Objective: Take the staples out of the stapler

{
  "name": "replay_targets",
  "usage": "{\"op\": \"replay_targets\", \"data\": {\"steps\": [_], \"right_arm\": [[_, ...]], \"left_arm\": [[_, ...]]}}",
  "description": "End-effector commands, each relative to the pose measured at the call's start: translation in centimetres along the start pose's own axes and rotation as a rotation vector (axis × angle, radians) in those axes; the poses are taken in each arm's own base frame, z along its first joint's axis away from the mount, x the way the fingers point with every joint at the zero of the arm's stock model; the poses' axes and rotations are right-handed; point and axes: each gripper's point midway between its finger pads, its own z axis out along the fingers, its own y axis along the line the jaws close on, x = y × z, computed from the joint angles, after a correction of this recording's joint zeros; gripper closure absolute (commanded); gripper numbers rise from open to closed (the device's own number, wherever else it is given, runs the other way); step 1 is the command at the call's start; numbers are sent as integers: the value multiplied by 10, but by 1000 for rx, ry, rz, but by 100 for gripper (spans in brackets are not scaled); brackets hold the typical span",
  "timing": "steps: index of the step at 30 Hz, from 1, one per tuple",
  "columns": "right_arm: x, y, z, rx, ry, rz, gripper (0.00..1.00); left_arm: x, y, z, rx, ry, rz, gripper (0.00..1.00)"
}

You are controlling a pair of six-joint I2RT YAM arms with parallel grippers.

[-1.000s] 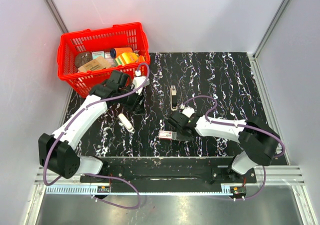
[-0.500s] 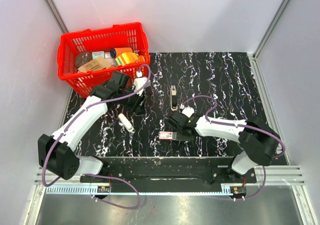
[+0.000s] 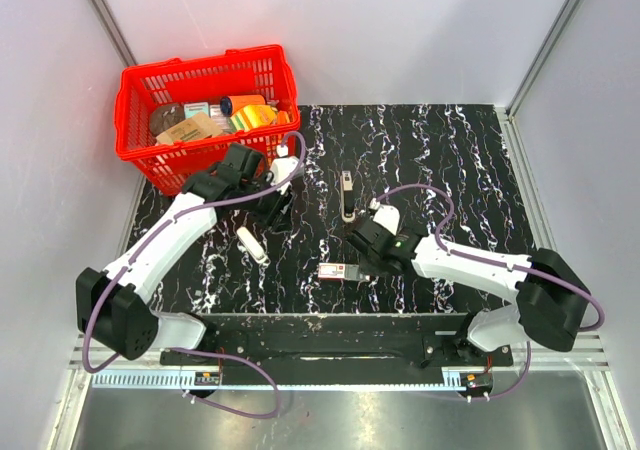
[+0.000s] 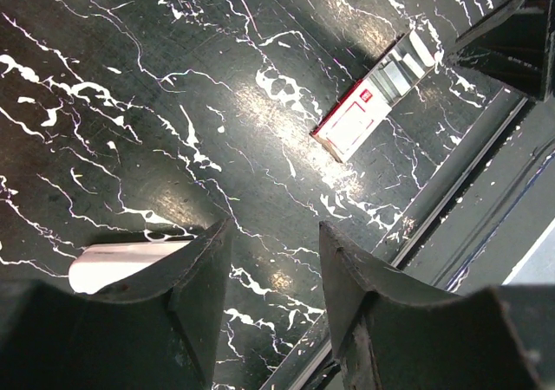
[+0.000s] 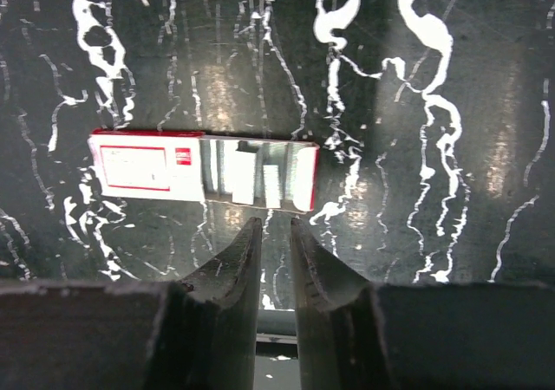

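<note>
The stapler (image 3: 347,195), small and dark with a pale top strip, lies alone on the black marbled table (image 3: 450,160) and touches neither arm. It shows in neither wrist view. My right gripper (image 3: 359,261) (image 5: 275,224) hovers just short of a small red-and-white box (image 3: 338,270) (image 5: 204,172). The box's tray is slid out and silver staple strips (image 5: 260,180) lie in it. The right jaws stand a narrow gap apart with nothing between them. My left gripper (image 3: 275,210) (image 4: 273,234) is open and empty above the table.
A red basket (image 3: 135,100) full of items stands at the back left. A white oblong piece (image 3: 252,245) (image 4: 121,264) lies on the table beside my left fingers. The box (image 4: 373,104) also shows in the left wrist view, near the table's front rail (image 3: 330,322).
The right arm's elbow has swung out to the right, and its gripper has drawn back a little from the box. The left gripper has hardly moved.
</note>
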Motion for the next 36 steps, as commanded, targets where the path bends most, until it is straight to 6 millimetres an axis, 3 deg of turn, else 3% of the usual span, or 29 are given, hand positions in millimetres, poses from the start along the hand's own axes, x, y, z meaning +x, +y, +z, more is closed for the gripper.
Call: {"op": "replay_targets", "data": {"steps": [1, 8, 19, 28, 36], "right_arm": [[0, -27, 3, 116, -32, -18, 75], [19, -41, 17, 40, 64, 74, 75], [14, -37, 32, -91, 125, 147, 77], [11, -39, 45, -98, 157, 131, 82], [10, -26, 46, -151, 173, 130, 83]], "left_arm": [[5, 3, 9, -31, 16, 91, 51], [39, 9, 51, -61, 184, 263, 52], [69, 5, 110, -35, 328, 374, 56], [85, -6, 130, -4, 377, 416, 56], [91, -14, 140, 11, 391, 426, 56]]}}
